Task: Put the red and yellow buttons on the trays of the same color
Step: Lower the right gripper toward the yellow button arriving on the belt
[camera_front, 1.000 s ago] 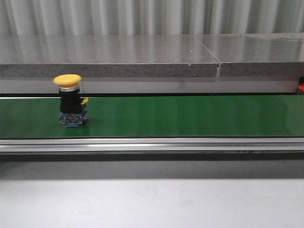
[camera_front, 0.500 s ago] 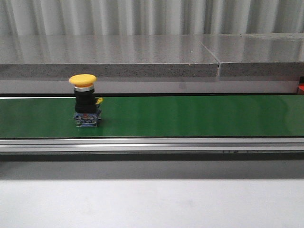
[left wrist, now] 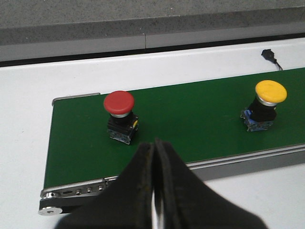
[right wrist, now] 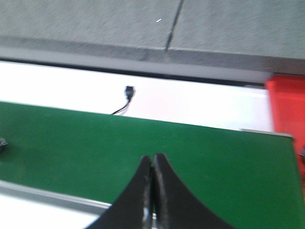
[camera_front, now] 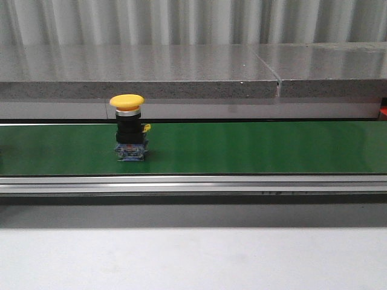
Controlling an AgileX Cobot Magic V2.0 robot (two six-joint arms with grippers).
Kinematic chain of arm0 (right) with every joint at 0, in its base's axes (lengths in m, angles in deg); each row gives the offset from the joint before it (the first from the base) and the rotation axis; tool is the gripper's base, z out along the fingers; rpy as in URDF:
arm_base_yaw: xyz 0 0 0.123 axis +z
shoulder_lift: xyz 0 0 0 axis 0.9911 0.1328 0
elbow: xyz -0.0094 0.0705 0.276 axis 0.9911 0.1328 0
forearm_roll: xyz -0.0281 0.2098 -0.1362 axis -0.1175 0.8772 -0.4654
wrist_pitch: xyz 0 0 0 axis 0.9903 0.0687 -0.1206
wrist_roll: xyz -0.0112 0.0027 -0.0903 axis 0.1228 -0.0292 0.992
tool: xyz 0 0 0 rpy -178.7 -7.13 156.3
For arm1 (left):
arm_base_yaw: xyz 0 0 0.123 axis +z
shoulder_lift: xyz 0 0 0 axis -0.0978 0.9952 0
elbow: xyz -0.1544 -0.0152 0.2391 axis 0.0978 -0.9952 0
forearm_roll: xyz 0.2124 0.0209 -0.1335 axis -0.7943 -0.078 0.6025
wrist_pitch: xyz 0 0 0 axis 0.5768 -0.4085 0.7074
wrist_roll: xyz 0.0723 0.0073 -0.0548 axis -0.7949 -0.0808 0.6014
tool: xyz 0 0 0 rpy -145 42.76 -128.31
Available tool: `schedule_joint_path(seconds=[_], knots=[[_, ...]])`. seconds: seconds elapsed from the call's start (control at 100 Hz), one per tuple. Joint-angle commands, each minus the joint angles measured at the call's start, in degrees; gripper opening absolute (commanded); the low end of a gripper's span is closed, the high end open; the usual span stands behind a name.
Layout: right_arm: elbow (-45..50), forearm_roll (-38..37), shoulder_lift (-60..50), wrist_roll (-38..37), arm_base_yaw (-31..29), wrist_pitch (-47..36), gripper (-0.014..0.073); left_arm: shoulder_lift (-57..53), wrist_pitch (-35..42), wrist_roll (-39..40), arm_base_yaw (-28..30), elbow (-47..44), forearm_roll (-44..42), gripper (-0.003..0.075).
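A yellow button (camera_front: 127,101) on a black body stands upright on the green belt (camera_front: 254,148) in the front view, left of centre; it also shows in the left wrist view (left wrist: 270,92). A red button (left wrist: 118,103) stands upright on the belt (left wrist: 190,119) in the left wrist view, just beyond my left gripper (left wrist: 154,143), which is shut and empty. My right gripper (right wrist: 153,157) is shut and empty above the belt (right wrist: 95,138). A red tray (right wrist: 286,107) shows at the belt's end in the right wrist view. No yellow tray is in view.
A grey stone ledge (camera_front: 181,72) runs behind the belt. A metal rail (camera_front: 193,183) edges the belt's near side, with white table (camera_front: 193,260) in front. A small black cable plug (right wrist: 128,91) lies on the white surface behind the belt.
The yellow button has moved to the right along the belt, from the far left toward the centre. Neither arm shows in the front view.
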Motion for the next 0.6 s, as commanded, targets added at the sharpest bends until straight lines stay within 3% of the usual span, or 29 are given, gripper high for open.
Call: schedule_joint_path(seconds=[0.0,0.16,0.28,0.47,0.52,0.59], knots=[[-5.9,0.6,5.8,0.2,3.2,-1.6,-0.0105,-0.4,3.8,0.6,-0.3,1.4,0.9,-0.0021],[-14.2,0.3,16.5,0.2,10.5,3.2,-0.0052,-0.2,3.8,0.6,-0.3,1.4,0.9,-0.0021],[-20.8,0.3,24.1,0.2,15.0,6.3,0.0142,-0.2,3.8,0.6,-0.3,1.4,0.9,-0.0021],[-28.5,0.3,34.0,0.2,20.5,8.3,0.0575,-0.2,3.8,0.6,-0.3,1.4,0.9,-0.0021],[-30.1,0.3,36.0,0.2,21.7,8.9,0.0630,-0.2,3.8,0.6,-0.3,1.4,0.9,-0.0021],[-32.3,0.3,38.7,0.2,23.0,9.9,0.0614,-0.2,3.8,0.6,-0.3,1.4,0.9,-0.0021]])
